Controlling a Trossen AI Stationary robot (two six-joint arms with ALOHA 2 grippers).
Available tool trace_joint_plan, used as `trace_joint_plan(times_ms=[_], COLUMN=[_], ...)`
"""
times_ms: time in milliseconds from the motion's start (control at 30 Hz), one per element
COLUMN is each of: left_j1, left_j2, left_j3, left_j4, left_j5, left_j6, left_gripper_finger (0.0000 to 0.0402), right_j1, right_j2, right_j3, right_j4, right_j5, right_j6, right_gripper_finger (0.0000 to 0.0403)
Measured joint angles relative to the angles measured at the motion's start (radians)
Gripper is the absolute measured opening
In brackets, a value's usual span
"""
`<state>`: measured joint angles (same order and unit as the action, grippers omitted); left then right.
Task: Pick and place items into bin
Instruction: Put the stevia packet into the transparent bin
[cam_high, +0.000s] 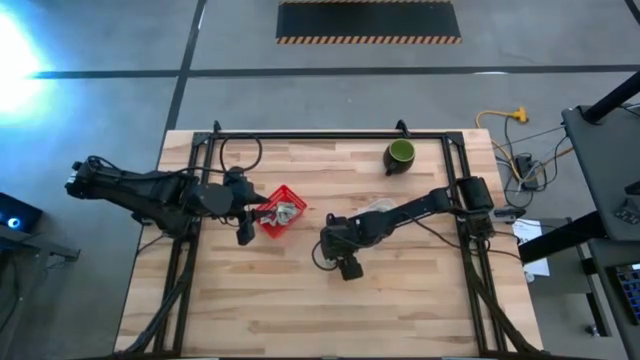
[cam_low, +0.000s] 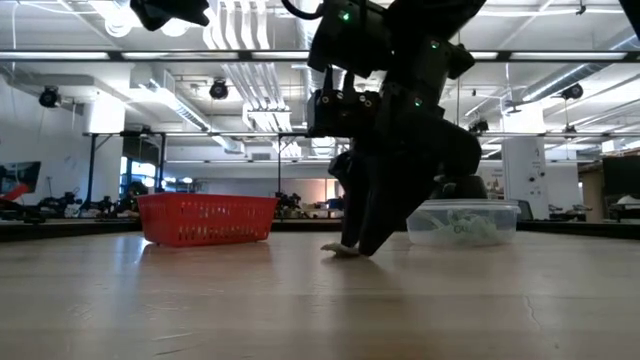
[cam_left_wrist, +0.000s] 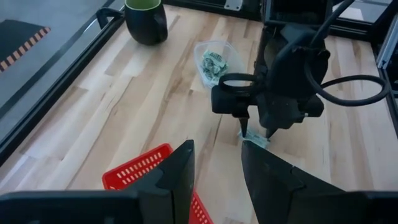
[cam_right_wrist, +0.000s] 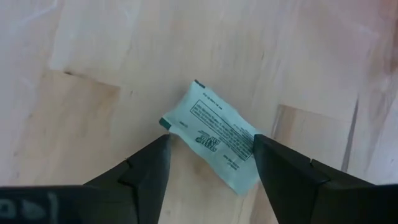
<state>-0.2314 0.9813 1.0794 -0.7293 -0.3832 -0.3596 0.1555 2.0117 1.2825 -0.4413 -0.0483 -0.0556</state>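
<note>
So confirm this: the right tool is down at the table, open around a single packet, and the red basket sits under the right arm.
One thing is wrong. The red basket sits by the left tool, not under the right arm; the high view shows it. The rest holds: the right tool is down at the table, open, its fingers on either side of a single packet.

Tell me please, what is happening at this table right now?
The right pincer is down at the wooden table, open, its fingers on either side of one pale green packet that lies flat. More packets sit in a clear container and in the red basket, where the left pincer waits, open. A black cup with a green inside stands aside.
</note>
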Motion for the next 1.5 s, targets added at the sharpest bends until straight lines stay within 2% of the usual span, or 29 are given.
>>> trace_joint_plan(times_ms=[333, 967, 1333, 1500], left_j1=[0.000, 0.000, 0.000, 0.000], left_j2=[0.000, 0.000, 0.000, 0.000], left_j3=[0.000, -0.002, -0.002, -0.002], left_j4=[0.012, 0.011, 0.011, 0.013], left_j5=[-0.010, -0.016, -0.016, -0.020], left_j6=[0.006, 0.006, 0.006, 0.009], left_gripper_finger=[0.0116, 0.0116, 0.0116, 0.0116], right_j1=[0.002, 0.006, 0.005, 0.003], right_j2=[0.001, -0.009, -0.118, -0.204], right_j3=[-0.017, -0.031, -0.015, -0.016], right_j4=[0.006, 0.009, -0.034, -0.130], right_j5=[0.022, 0.052, 0.060, 0.127], right_j6=[0.043, 0.123, 0.128, 0.130], right_gripper_finger=[0.0164, 0.0019, 0.0013, 0.0013])
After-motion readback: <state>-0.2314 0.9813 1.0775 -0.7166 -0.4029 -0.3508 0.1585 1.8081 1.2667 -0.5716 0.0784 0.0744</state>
